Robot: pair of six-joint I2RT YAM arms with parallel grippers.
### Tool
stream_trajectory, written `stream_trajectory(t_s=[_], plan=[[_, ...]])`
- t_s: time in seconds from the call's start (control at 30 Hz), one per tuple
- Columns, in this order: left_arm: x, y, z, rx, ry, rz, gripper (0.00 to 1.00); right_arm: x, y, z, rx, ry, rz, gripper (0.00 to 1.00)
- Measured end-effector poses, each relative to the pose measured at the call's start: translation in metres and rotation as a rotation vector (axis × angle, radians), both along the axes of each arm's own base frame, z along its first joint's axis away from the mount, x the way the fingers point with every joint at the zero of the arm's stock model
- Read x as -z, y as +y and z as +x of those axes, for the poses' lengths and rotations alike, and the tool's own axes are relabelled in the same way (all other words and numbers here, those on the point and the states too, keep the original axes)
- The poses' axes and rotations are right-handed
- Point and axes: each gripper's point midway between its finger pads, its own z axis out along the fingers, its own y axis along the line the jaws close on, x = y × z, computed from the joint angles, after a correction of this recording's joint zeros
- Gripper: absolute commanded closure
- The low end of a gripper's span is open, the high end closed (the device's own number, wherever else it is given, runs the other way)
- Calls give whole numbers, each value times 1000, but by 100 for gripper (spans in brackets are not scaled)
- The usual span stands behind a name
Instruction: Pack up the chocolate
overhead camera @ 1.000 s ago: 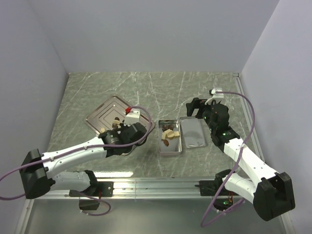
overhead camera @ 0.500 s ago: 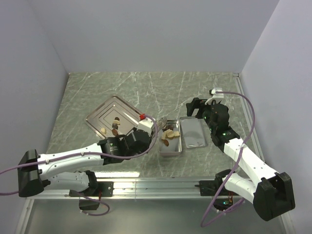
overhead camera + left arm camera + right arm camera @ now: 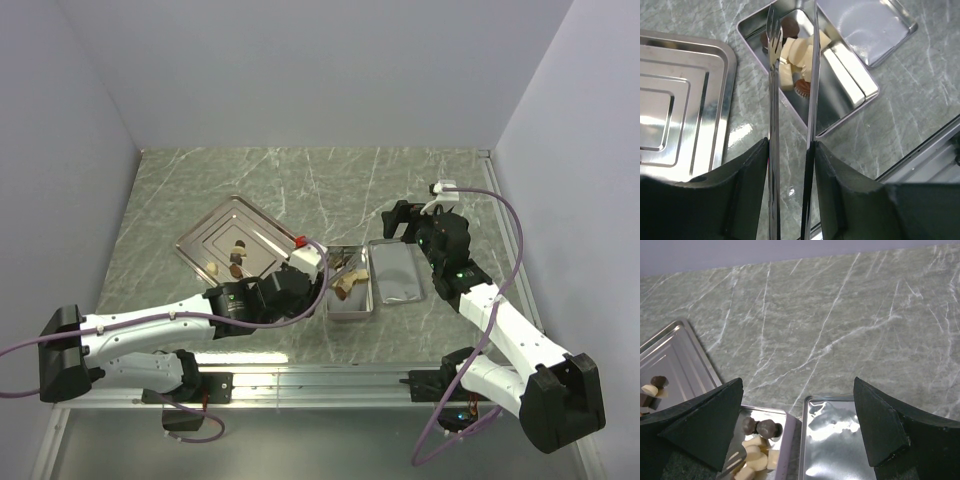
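Several cream and dark brown chocolate pieces lie in the open silver tin, and a few more chocolate pieces sit on the ridged steel tray. My left gripper is shut on a pair of metal tongs. The tongs' tips hang spread apart over the tin's chocolate, with nothing between them. My right gripper stands open and empty above the far end of the tin and its lid. The tin's chocolate shows at the lower left of the right wrist view.
The lid lies inner side up, right of the tin. The tray is left of the tin, close to it. Grey walls close in three sides of the marble tabletop. A metal rail runs along the near edge.
My left arm has swung right from the tray to the tin with the tongs, and the tongs' blades now stand wider apart. The right arm has not moved.
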Motion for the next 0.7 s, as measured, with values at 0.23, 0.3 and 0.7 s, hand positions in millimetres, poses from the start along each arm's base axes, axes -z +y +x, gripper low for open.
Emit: stream_trajectory(t_s=[0.23,0.3,0.7], plan=[[-3,-3,0,14,-11,-17,57,-1,0,0,0,-3,1,3],[-3,0,-1,13,-14,-21,59,-2,0,0,0,-5,2,3],[-14,51,46,-162,-38,-142,60,-2,0,0,0,-5,2,3]])
